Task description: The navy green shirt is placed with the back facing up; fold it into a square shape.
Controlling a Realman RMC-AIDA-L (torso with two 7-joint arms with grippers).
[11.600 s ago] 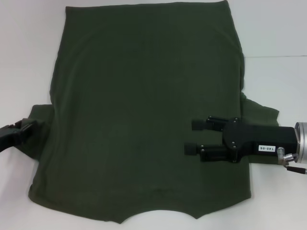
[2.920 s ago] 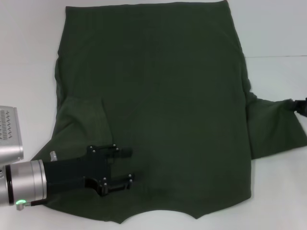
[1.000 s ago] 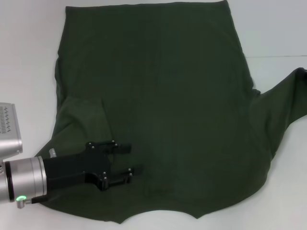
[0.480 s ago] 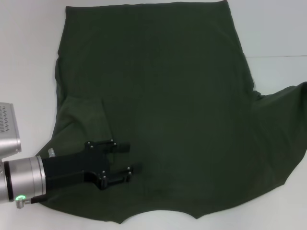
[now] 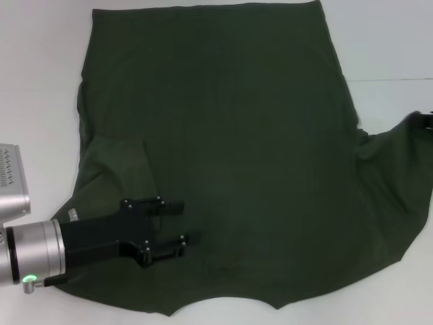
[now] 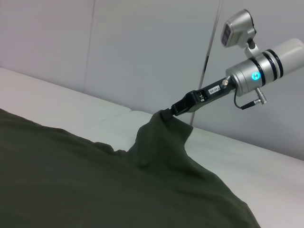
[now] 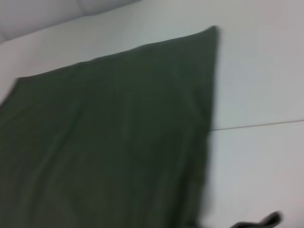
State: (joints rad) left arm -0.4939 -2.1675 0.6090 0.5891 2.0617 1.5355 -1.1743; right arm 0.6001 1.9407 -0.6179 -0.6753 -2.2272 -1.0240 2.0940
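Observation:
The navy green shirt (image 5: 223, 135) lies flat on the white table, far bigger than either gripper. Its left sleeve (image 5: 118, 162) is folded in over the body. My left gripper (image 5: 184, 222) hangs over the shirt's near left part with its fingers apart, holding nothing. My right gripper (image 5: 425, 120) shows only at the right edge of the head view. In the left wrist view the right gripper (image 6: 173, 110) is shut on the tip of the right sleeve (image 6: 161, 137), which it holds up off the table in a peak. The right wrist view shows the shirt (image 7: 109, 133) from above.
The white table (image 5: 40, 81) shows bare strips to the left, right and far side of the shirt. A seam in the tabletop (image 5: 389, 80) runs along the right side. A pale wall (image 6: 142, 47) stands behind the table.
The right gripper has drawn the right sleeve outward and up, spreading the shirt's near right side wider. The left gripper has moved in from the left.

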